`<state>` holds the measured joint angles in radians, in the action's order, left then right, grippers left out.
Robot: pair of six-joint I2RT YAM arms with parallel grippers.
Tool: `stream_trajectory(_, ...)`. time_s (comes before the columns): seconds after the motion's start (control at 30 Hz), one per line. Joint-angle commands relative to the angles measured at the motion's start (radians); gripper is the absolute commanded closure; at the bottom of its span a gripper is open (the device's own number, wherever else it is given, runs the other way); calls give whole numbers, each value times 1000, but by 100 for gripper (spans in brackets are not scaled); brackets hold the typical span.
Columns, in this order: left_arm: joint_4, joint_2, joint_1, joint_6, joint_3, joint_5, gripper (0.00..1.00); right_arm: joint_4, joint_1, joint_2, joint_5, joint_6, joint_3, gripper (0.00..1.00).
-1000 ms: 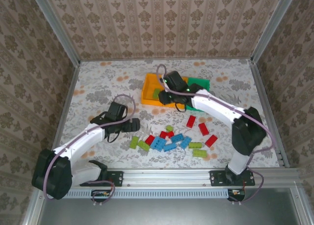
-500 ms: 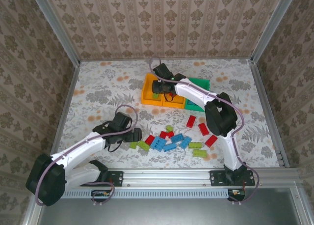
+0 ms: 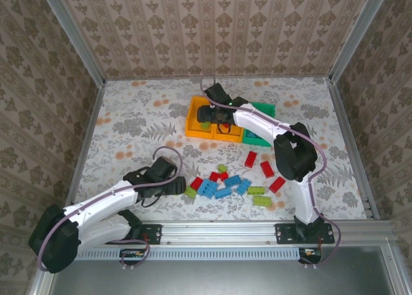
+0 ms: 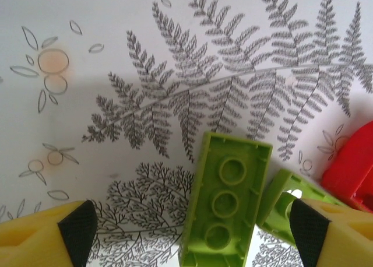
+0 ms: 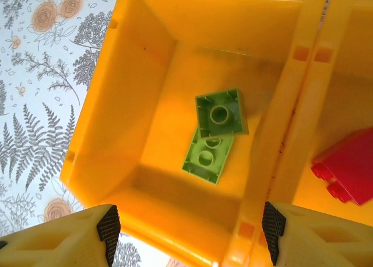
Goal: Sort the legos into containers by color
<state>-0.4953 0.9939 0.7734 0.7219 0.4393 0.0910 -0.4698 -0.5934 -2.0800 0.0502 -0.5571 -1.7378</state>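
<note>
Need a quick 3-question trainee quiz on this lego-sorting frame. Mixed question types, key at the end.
1. True or false: the right gripper is shut on a brick above the left orange-yellow bin.
2. The brick between the fingers of the left gripper is: A red, B blue, C lime green.
3. Fill in: the bin under the right gripper holds ___ lime green bricks.
Key: 1 false, it is open and empty; 2 C; 3 two.
</note>
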Motion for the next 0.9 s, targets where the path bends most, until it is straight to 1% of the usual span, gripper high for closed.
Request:
stream_trajectory(0.0, -54, -41, 27, 44, -30, 32, 12, 8, 2, 73, 6, 5, 35, 31)
stream_trajectory(0.13, -82, -83, 69, 63, -40, 53, 14, -3, 5, 87, 19, 17, 53, 30)
stream_trajectory(0.2, -100, -86, 106, 70, -41, 77, 15, -6, 7, 90, 21, 18, 58, 30)
stream_trajectory(0.3, -125, -62, 143, 87, -39, 116, 15, -8, 10, 97, 25, 18, 60, 30)
stream_trajectory(0.43, -87, -4, 179, 99, -42, 122, 15, -10, 16, 102, 24, 19, 67, 30)
stream_trajectory(0.6, -69, 54, 189, 106, -31, 160, 15, -7, 24, 112, 26, 18, 83, 29)
stream_trajectory(0.87, 33, 181, 185, 62, 9, 173, 15, 2, 38, 122, 18, 12, 104, 29)
